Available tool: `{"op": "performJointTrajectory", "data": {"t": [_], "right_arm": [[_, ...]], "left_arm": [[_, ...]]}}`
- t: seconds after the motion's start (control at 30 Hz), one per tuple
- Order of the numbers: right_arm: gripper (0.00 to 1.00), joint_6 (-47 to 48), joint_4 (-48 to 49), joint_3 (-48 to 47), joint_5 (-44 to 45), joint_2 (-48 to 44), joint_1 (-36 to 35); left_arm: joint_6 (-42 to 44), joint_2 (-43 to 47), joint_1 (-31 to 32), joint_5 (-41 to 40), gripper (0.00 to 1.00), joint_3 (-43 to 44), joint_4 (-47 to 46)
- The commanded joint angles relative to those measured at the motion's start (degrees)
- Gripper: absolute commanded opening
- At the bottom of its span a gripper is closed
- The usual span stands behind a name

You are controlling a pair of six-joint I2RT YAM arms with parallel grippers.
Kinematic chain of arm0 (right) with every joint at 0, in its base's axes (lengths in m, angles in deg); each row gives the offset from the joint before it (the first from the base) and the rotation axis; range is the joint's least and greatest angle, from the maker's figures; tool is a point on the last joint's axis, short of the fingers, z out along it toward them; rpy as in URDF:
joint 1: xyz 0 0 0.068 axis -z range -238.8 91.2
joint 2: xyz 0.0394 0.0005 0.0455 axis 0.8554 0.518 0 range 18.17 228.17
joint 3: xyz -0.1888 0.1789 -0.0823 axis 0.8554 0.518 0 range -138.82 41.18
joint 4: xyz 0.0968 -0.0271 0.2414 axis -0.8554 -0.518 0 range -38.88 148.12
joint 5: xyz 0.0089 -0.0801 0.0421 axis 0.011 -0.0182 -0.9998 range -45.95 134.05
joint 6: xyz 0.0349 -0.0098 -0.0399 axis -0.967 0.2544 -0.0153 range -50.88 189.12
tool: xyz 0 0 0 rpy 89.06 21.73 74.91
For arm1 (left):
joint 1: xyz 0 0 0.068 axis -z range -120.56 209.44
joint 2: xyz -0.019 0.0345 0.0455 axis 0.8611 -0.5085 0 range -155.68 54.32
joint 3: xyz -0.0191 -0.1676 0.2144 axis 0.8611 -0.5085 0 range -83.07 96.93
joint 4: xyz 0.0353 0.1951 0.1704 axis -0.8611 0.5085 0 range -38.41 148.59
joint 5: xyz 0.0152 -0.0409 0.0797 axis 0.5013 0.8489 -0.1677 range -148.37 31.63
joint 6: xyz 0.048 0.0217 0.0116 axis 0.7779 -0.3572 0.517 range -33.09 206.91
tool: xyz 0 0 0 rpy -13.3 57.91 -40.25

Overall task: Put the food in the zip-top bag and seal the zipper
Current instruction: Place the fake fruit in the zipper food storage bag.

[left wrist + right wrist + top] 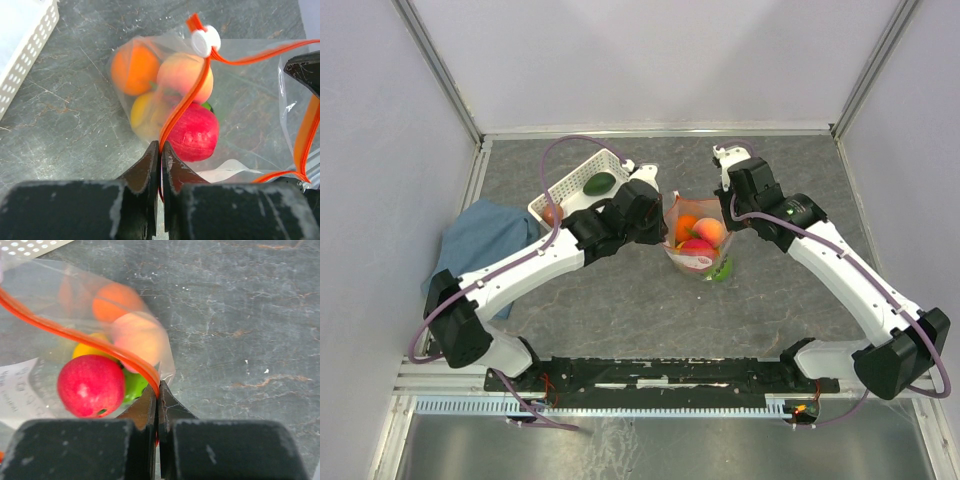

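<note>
The clear zip-top bag [698, 245] is held up between both arms at mid-table, with food inside: a red apple [192, 132], an orange [134, 70], a peach [182, 74] and a yellow lemon [145, 112]. A green round piece [134, 385] shows beside the apple [91, 385]. My left gripper [160, 145] is shut on the red-orange zipper [187, 100], whose white slider [205, 41] sits further along the strip. The right gripper [157, 387] pinches the zipper [75, 332] at the bag's other corner. A dark green avocado [600, 183] lies in the white basket [575, 172].
The white lattice basket stands at the back left, just behind my left arm. A blue cloth [485, 245] lies at the left edge of the grey table. Metal frame posts rise at the back corners.
</note>
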Motion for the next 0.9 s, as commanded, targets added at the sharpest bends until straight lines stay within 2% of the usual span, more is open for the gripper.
{"op": "performJointTrajectory", "data": {"t": [0.0,0.2,0.4,0.73,0.87], "right_arm": [[0.02,1.45,0.27,-3.01,5.14,-3.3,-0.04],[0.01,1.53,3.37,-1.85,1.87,-5.85,-0.02],[0.01,0.5,3.38,-1.23,0.67,-4.33,-0.04],[0.01,-0.94,4.96,-0.95,-1.43,-4.02,0.0],[0.01,-1.06,5.07,-0.67,-1.3,-3.82,-0.05]], "left_arm": [[0.89,2.46,-0.29,-3.48,0.11,0.39,-1.56],[0.53,1.72,-0.3,-2.61,0.11,0.48,-1.95],[0.28,1.67,-0.36,-2.73,0.23,0.87,-2.2],[0.14,4.24,-2.28,-4.16,0.6,0.49,-1.09],[0.57,5.23,-5.05,-4.34,0.7,0.34,0.63]]}}
